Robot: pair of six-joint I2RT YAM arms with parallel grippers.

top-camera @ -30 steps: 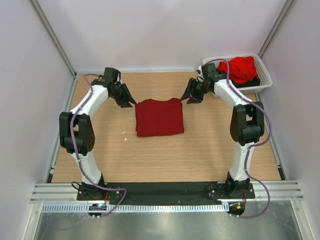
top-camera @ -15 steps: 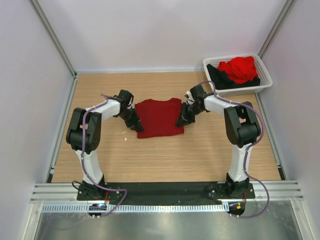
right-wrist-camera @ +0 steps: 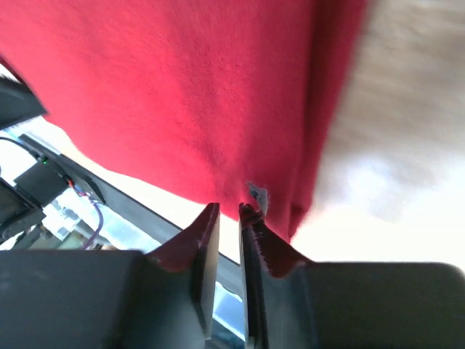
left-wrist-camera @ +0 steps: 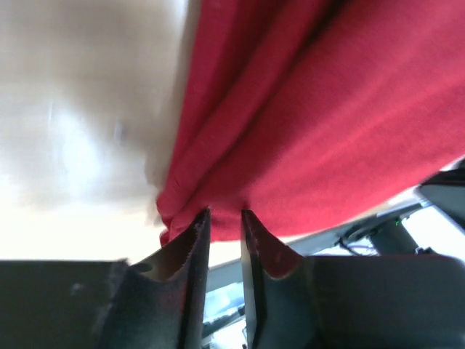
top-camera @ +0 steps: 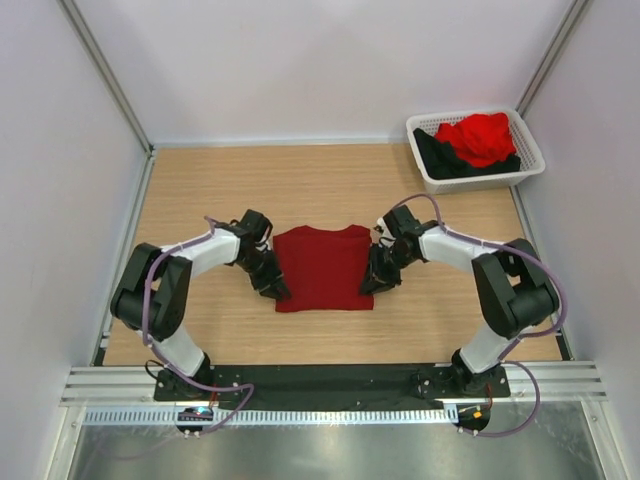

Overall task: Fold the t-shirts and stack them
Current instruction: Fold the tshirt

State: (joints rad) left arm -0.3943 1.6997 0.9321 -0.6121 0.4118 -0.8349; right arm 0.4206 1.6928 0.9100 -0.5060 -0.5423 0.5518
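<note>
Where the shirt [top-camera: 322,267] lies on the bench [top-camera: 200,190], the left fingers [left-wrist-camera: 185,254] are slightly open at one near corner. The right fingers [right-wrist-camera: 201,247] are slightly open at the other.

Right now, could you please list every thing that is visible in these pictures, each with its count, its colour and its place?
dark red t-shirt: one, dark red, folded flat at the middle of the table
bright red t-shirt: one, bright red, heaped in the basket
black t-shirt: one, black, in the basket, partly under the bright red one
basket: one, white, latticed, far right corner of the table
table: one, light wood, under everything
metal rail: one, silver, along the near edge
left end effector: one, black, slightly open at the shirt's near left corner
right end effector: one, black, slightly open at the shirt's near right corner
</note>
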